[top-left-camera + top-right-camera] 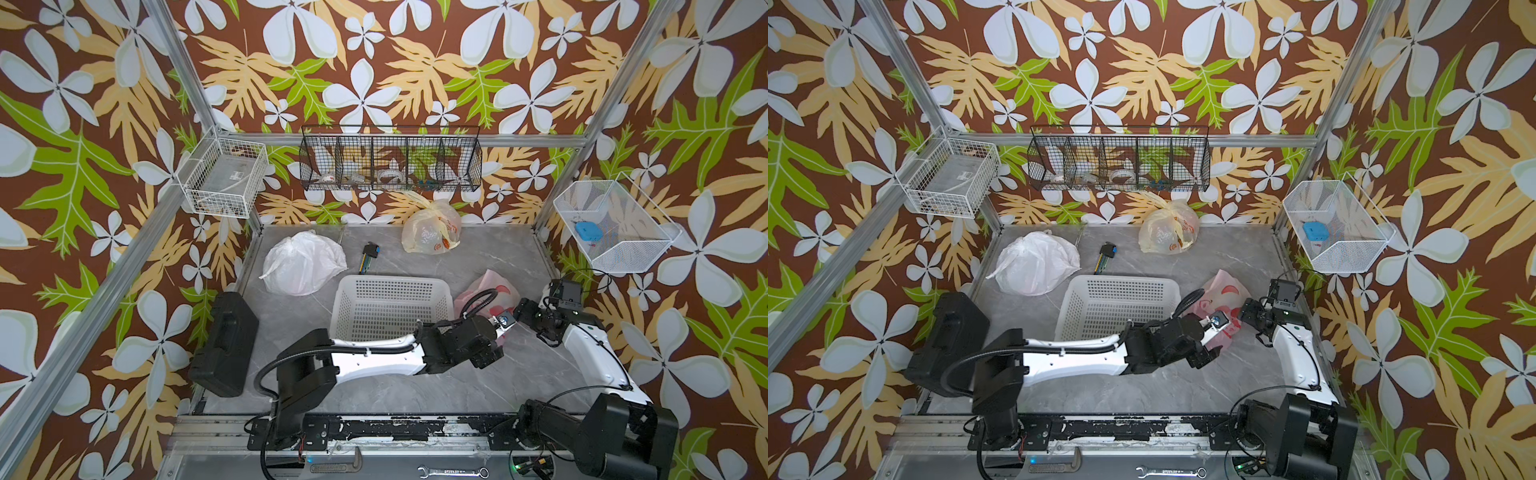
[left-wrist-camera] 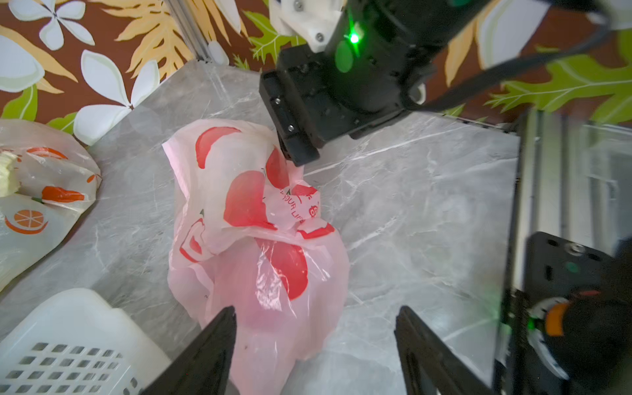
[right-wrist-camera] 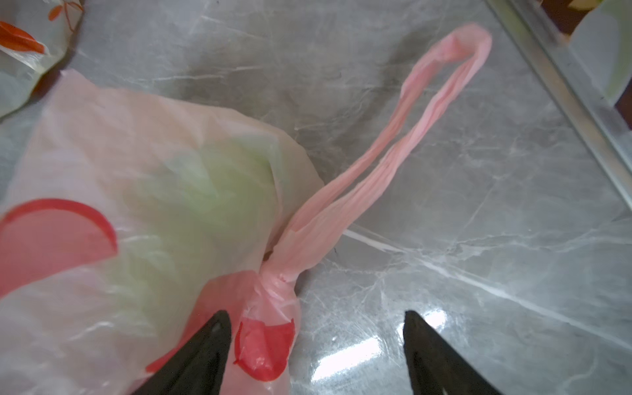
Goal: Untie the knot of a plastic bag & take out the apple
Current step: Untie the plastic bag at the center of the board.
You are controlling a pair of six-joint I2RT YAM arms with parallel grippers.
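Pink bag lies at three o'clock of the white basket, long axis seemingly running ten to four, knot at the four o'clock end; left gripper and right gripper both spread wide, gripping nothing

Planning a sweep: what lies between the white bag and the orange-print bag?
A hex key set lies between the white bag and orange-print bag, in both top views.
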